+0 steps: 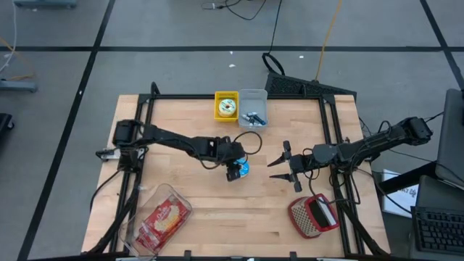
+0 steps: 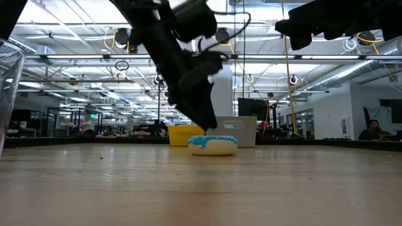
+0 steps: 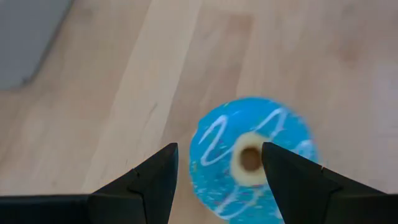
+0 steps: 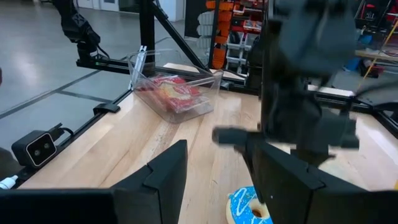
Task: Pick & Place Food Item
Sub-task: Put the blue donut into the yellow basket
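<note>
The blue-iced doughnut (image 1: 243,168) lies flat on the worktop (image 1: 217,210), near its middle and a touch toward the back edge, its iced face with white squiggles turned straight up and its hole showing pale dough. Being round, it has no long axis to speak of; in the low view its pale underside sits right on the wood. The left gripper (image 1: 233,172) hangs directly over it, fingers (image 3: 155,180) spread wide, one left of the ring and the other over its right half in the left wrist view, and they grip nothing; whether the tips touch the icing I cannot tell. The right gripper (image 1: 284,168) waits well apart toward the right edge, fingers parted and empty, pointed at the doughnut. At the back edge a yellow bin (image 1: 227,106) stands just beside a clear bin (image 1: 253,107) of small dark bits. A clear container of red-packaged food (image 1: 161,219) rests at the front-left corner, a red basket (image 1: 313,216) near the front-right.
</note>
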Action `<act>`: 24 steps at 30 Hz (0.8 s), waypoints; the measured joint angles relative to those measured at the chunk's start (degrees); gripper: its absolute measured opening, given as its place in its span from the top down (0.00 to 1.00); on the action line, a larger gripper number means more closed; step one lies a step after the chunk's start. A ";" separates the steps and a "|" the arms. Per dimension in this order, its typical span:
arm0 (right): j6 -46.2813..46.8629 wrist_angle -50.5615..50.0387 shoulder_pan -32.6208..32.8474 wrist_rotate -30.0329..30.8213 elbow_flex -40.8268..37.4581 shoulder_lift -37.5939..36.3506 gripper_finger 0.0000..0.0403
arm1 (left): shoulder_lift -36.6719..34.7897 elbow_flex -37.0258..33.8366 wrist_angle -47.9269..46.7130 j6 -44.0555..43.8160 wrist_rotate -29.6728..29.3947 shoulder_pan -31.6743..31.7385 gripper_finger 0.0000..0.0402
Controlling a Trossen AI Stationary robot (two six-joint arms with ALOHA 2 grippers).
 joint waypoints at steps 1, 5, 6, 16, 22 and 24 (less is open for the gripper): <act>0.00 0.04 0.00 -0.01 0.00 0.00 0.58 | 0.87 0.00 0.00 -0.26 -0.02 0.22 0.42; 0.00 0.03 0.02 -0.19 0.00 0.00 0.58 | 3.63 0.00 0.01 -1.29 -0.04 0.99 0.42; 0.00 0.03 0.02 -0.21 0.00 0.00 0.58 | 4.21 0.00 0.18 -1.40 0.01 1.13 0.42; 0.00 0.01 0.04 -0.21 0.00 0.00 0.58 | 6.68 0.11 0.61 -1.38 1.90 1.27 0.42; 0.01 0.00 0.04 -0.21 0.00 0.00 0.58 | 6.46 0.09 0.33 -1.36 2.18 1.27 0.59; 0.00 0.01 0.04 -0.21 0.00 0.00 0.58 | 6.46 0.09 0.31 -1.36 2.21 1.25 0.68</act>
